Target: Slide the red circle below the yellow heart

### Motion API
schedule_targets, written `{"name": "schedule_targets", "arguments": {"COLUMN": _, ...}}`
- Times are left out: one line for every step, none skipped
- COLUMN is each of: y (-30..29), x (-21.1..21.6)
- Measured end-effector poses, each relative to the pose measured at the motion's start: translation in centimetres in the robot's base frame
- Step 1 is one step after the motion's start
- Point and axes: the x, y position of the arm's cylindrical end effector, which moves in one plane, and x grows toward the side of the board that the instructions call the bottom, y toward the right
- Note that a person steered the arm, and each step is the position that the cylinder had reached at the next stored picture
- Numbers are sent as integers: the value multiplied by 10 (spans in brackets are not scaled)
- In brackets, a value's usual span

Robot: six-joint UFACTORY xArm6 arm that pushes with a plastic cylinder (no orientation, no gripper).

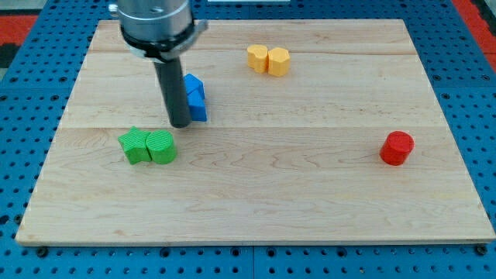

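Trouble ahead: my tip [180, 124], no claw on it, sits beside blue block [194, 97], far from red circle [397, 148]; a sloppy sweep could bump yellow heart [268, 60].

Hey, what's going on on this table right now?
A robot arm with a dark rod is set to slide the red circle below the yellow heart. My tip sits at the view's left, beside the blue block and just above the two green blocks. The red circle lies far off at the view's right, untouched, with nothing near it.
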Motion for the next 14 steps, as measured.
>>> {"name": "schedule_targets", "arguments": {"y": 2, "x": -21}}
{"name": "schedule_targets", "arguments": {"y": 5, "x": 4}}
{"name": "schedule_targets", "arguments": {"y": 78, "x": 48}}
{"name": "schedule_targets", "arguments": {"y": 153, "x": 61}}
{"name": "schedule_targets", "arguments": {"y": 166, "x": 55}}
{"name": "schedule_targets", "arguments": {"y": 230, "x": 88}}
{"name": "schedule_targets", "arguments": {"y": 330, "x": 111}}
{"name": "schedule_targets", "arguments": {"y": 335, "x": 63}}
{"name": "schedule_targets", "arguments": {"y": 305, "x": 33}}
{"name": "schedule_targets", "arguments": {"y": 303, "x": 24}}
{"name": "schedule_targets", "arguments": {"y": 206, "x": 0}}
{"name": "schedule_targets", "arguments": {"y": 185, "x": -34}}
{"name": "schedule_targets", "arguments": {"y": 201, "x": -47}}
{"name": "schedule_targets", "arguments": {"y": 227, "x": -52}}
